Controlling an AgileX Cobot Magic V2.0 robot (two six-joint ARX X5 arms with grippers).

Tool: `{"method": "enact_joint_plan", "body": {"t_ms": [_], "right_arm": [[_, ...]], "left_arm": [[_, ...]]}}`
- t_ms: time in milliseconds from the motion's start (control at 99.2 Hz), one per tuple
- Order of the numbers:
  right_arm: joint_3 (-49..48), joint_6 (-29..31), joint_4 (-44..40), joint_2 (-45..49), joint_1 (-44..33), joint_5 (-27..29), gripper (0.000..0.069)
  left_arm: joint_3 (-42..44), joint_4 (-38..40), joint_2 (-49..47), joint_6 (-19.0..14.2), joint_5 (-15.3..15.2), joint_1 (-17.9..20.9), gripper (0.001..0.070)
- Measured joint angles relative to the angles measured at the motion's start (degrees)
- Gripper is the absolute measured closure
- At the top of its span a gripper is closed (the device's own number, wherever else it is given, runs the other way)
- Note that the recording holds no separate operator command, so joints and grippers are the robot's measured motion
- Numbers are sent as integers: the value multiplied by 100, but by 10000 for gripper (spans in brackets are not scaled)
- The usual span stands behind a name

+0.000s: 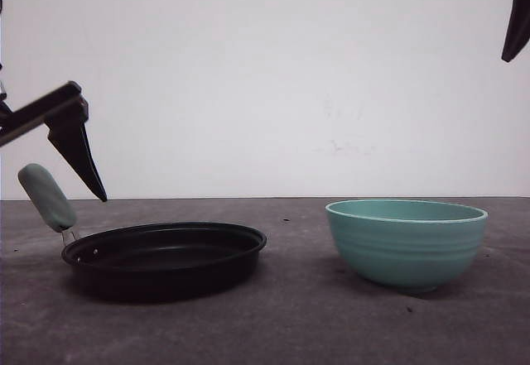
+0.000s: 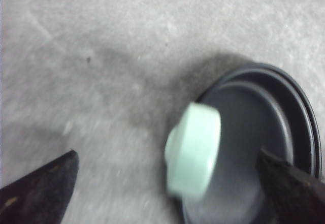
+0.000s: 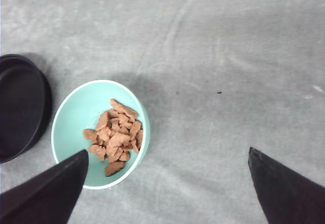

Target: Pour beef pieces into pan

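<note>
The black pan (image 1: 166,253) lies on the table at the left, its mint-green handle (image 1: 47,197) slanting up to the left. My left gripper (image 2: 167,155) is open and hovers just above the handle (image 2: 193,150), which appears between the two fingers without touching either. The pan (image 2: 254,132) looks bare inside. The beef pieces (image 3: 114,135) are heaped in the teal bowl (image 1: 406,245) at the right. High above the table, my right gripper (image 3: 167,152) is open with nothing held, and the bowl (image 3: 76,117) lies beside one of its fingers.
The dark grey table (image 1: 298,324) runs back to a white wall. Between pan and bowl there is a gap of bare table. In the right wrist view the pan (image 3: 20,107) sits close beside the bowl.
</note>
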Motion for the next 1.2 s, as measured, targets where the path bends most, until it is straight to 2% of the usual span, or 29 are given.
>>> {"method": "enact_joint_plan", "body": {"t_ms": [161,333,383,524,615,817,928,1019,1109,1200], "right_arm": [[0,-17,2,0,0,2,70],[0,-66,-24,0,0,2,70],[0,-68,-31,0,0,2,70],[0,-74,-28,0,0,2,70],[0,-101,-24,0,0,2,70],[0,-109,-26,39,0,0,70],[0,-111,-107,323,0,-74,72],[0,-129,-210,791,0,-374,80],[0,-205,-168,1307,22,-752,131],[0,-227,81,1814,127,-828,215]], "left_arm": [[0,361,365,-164,44,0,162],[11,431,608,-262,46,0,226],[13,457,662,-262,42,2,293],[13,575,748,-284,109,-13,546],[13,702,748,-286,173,-26,655],[11,741,715,-286,299,-48,661],[9,723,452,-286,302,-214,661],[9,743,120,-284,308,-400,661],[9,745,-138,-286,313,-557,661],[9,743,-304,-286,313,-684,661]]}}
